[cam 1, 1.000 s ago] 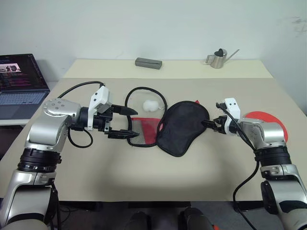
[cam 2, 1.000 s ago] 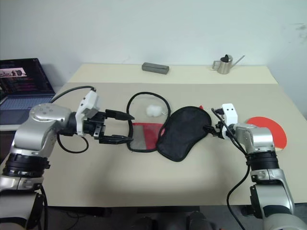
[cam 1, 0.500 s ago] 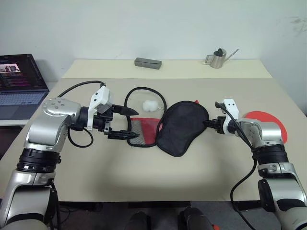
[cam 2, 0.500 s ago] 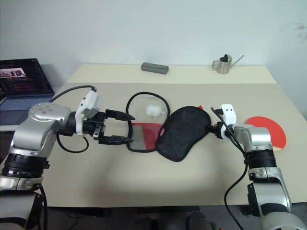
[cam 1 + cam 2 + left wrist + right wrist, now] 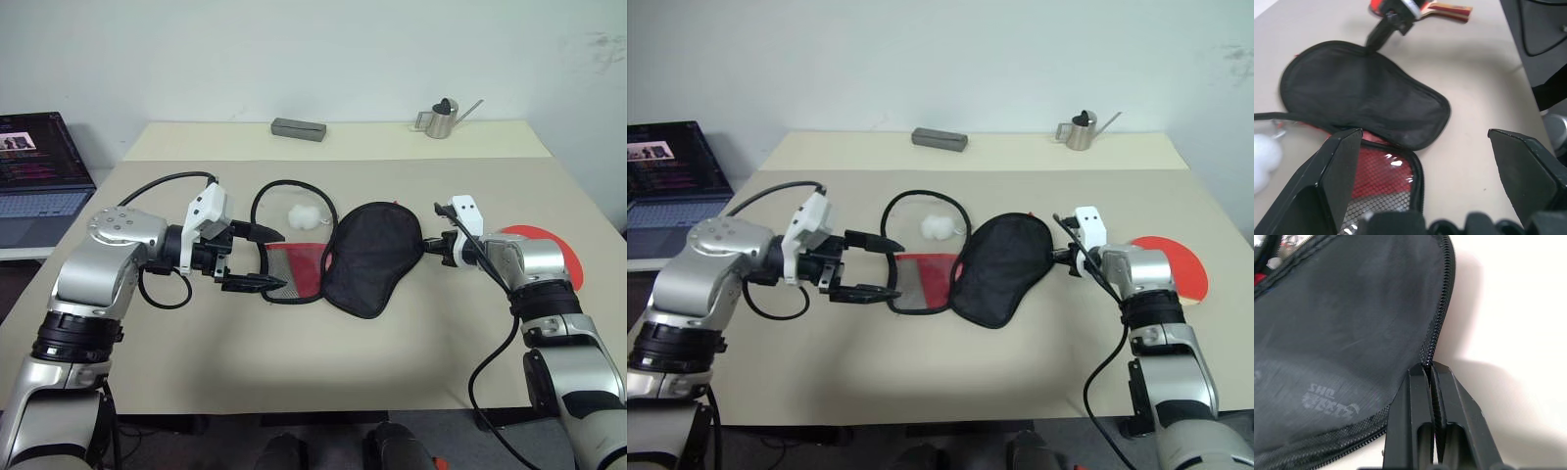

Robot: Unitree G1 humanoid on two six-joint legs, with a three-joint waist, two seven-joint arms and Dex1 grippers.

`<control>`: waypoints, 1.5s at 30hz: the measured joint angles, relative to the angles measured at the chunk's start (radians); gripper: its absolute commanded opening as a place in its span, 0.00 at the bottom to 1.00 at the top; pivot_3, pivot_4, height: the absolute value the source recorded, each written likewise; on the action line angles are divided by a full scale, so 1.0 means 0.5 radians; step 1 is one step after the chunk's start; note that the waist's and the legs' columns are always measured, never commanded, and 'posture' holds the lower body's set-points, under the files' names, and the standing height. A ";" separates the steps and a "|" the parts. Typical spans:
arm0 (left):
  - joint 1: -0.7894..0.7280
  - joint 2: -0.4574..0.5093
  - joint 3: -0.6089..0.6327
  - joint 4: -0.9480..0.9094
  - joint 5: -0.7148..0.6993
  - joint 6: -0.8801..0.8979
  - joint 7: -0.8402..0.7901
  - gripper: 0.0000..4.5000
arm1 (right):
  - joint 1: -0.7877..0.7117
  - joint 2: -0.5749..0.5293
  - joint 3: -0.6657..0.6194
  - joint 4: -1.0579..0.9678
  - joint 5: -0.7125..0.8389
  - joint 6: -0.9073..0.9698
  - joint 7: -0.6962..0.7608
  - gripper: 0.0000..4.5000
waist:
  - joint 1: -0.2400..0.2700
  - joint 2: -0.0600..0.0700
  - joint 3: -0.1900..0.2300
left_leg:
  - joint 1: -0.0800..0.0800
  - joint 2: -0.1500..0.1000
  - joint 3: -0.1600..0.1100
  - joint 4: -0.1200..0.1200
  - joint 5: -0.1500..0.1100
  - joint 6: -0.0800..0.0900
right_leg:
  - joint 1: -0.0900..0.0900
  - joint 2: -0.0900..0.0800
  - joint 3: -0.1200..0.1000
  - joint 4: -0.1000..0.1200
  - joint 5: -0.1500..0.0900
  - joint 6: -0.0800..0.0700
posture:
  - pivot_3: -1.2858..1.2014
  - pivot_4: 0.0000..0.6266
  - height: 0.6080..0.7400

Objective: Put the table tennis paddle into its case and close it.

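Our right gripper is pinched tight on the zipper edge of the case's black flap, at its right rim. Our left gripper hangs spread wide at the case's red mesh half, one finger on either side of its left end. We see the table tennis paddle lying on the table behind our right arm, apart from the case. Near the case's zipper loop sits a white pom-pom.

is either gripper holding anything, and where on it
The right gripper pinches the case by its black flap's zipper edge. The left gripper holds nothing.
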 measured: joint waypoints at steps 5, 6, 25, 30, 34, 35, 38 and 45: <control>0.038 -0.001 0.001 -0.052 -0.024 0.033 0.043 1.00 | -0.179 -0.006 0.077 0.312 -0.142 -0.236 0.090 0.01 | -0.001 0.000 0.000 | 0.000 0.000 0.001 0.000 0.000 0.000 | -0.001 0.000 0.000 0.000 0.000 0.000 | 0.52 0.24 1.00; 0.041 -0.001 0.001 -0.055 -0.028 0.038 0.047 1.00 | -0.210 -0.006 0.090 0.360 -0.169 -0.279 0.103 0.01 | -0.002 0.000 0.000 | 0.000 0.000 0.001 0.000 0.000 0.000 | -0.001 0.000 0.001 0.000 0.000 0.000 | 0.52 0.24 1.00; 0.059 -0.001 0.000 -0.085 -0.047 0.046 0.090 1.00 | -0.590 0.045 0.148 1.048 -0.501 -0.858 0.215 0.01 | -0.003 0.000 0.000 | -0.001 0.000 0.001 -0.001 0.000 0.000 | -0.002 0.000 0.001 0.000 0.000 0.000 | 0.52 0.24 1.00; 0.058 -0.002 -0.001 -0.085 -0.046 0.043 0.090 1.00 | -0.618 0.079 0.148 1.122 -0.558 -0.928 0.205 0.01 | -0.004 0.000 0.000 | -0.001 0.000 0.001 -0.001 0.000 0.000 | -0.002 0.000 0.001 0.000 0.000 0.000 | 0.52 0.24 1.00; 0.058 -0.002 -0.001 -0.085 -0.045 0.042 0.090 1.00 | -0.632 0.082 0.148 1.157 -0.587 -0.972 0.205 0.01 | -0.004 0.000 0.000 | -0.001 0.000 0.001 -0.001 0.000 0.000 | -0.003 0.000 0.001 0.000 0.000 0.000 | 0.52 0.24 1.00; 0.058 -0.003 -0.002 -0.085 -0.044 0.042 0.091 1.00 | -0.637 0.083 0.149 1.160 -0.598 -0.990 0.205 0.01 | -0.004 0.000 0.000 | -0.001 0.000 0.001 -0.001 0.000 0.000 | -0.003 0.000 0.001 0.001 0.000 0.000 | 0.52 0.24 1.00; 0.058 -0.004 -0.003 -0.085 -0.043 0.042 0.091 1.00 | -0.656 0.085 0.156 1.187 -0.643 -1.026 0.203 0.01 | -0.004 0.000 0.000 | -0.001 0.000 0.001 -0.001 0.000 -0.001 | -0.003 0.000 0.002 0.001 0.000 0.000 | 0.52 0.24 1.00; 0.057 -0.007 -0.006 -0.085 -0.039 0.038 0.092 1.00 | -0.676 0.087 0.184 1.225 -0.701 -1.099 0.197 0.01 | -0.004 0.000 0.000 | -0.001 0.000 0.001 -0.001 0.000 -0.001 | -0.003 0.000 0.002 0.001 0.000 0.000 | 0.52 0.24 1.00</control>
